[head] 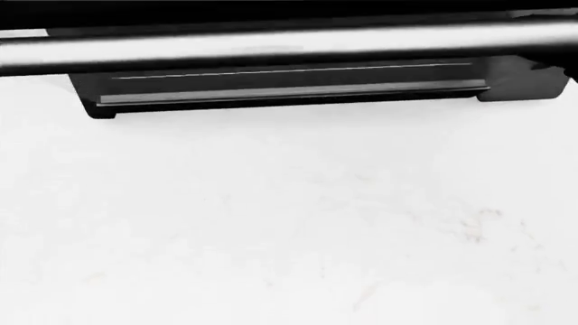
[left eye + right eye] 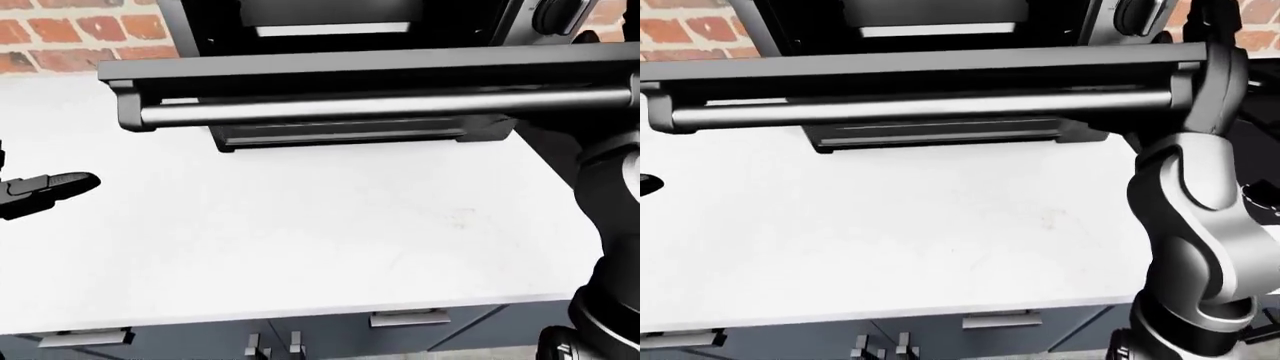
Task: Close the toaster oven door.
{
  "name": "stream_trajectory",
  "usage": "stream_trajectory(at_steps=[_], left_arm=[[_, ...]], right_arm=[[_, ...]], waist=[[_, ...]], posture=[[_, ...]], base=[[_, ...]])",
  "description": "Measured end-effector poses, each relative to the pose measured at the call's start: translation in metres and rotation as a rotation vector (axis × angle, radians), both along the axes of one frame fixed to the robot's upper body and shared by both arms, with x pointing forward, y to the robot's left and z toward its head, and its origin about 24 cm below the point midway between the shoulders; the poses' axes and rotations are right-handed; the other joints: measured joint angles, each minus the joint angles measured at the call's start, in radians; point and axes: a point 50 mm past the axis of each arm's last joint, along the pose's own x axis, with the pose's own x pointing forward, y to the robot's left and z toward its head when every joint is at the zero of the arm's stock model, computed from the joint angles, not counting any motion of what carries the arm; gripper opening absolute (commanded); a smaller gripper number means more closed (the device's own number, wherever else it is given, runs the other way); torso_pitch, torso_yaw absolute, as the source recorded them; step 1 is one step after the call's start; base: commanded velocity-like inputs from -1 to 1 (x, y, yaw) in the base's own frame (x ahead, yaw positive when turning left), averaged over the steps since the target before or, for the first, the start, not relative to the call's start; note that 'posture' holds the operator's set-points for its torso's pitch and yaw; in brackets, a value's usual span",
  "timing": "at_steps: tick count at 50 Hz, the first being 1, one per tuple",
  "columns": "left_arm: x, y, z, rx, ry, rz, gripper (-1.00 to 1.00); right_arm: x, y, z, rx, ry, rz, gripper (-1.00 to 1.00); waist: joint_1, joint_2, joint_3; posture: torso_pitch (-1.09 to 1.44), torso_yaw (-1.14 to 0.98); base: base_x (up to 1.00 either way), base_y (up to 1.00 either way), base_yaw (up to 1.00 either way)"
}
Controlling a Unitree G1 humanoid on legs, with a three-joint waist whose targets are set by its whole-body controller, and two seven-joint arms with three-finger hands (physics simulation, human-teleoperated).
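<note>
Toaster oven door [image 2: 370,71]: partly raised, handle bar [image 2: 380,107] level.
Right hand [image 2: 1215,71]: at door's right end, grip unclear.
Left hand [image 2: 45,187]: apart, fingers extended, empty.

The right arm [image 2: 1188,225] rises from the bottom right of the right-eye view, its grey jointed segments stacked upward, and the right hand [image 2: 1218,82] at its top is too dark and crowded to tell whether the fingers are spread or closed. The left hand [image 2: 45,191] shows only as dark fingertips [image 2: 70,182] at the left edge of the left-eye view, extended sideways and holding nothing.
</note>
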Motion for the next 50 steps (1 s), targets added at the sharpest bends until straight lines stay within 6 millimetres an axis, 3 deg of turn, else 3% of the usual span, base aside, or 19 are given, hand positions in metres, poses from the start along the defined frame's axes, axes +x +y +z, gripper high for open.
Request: stream_trajectory(at_steps=[19, 33, 50], left_arm=[[0.0, -0.008, -0.002, 0.005, 0.008, -0.025, 1.0], [-0.003, -0.044, -0.005, 0.02, 0.018, -0.151, 1.0], [-0.008, -0.049, -0.007, 0.018, 0.024, -0.156, 1.0]], right_arm=[[0.015, 0.001, 0.014, -0.028, -0.021, -0.038, 1.0], [0.026, 0.001, 0.023, -0.072, -0.007, -0.055, 1.0], [0.041, -0.002, 0.029, -0.116, -0.011, -0.074, 1.0]], waist=[[0.0, -0.002, -0.003], [0.001, -0.001, -0.005], [-0.002, -0.004, -0.005]], posture=[[0.0, 0.0], [0.0, 0.0], [0.0, 0.0]], base=[[0.0, 0.0, 0.0], [0.0, 0.0, 0.0], [0.0, 0.0, 0.0]])
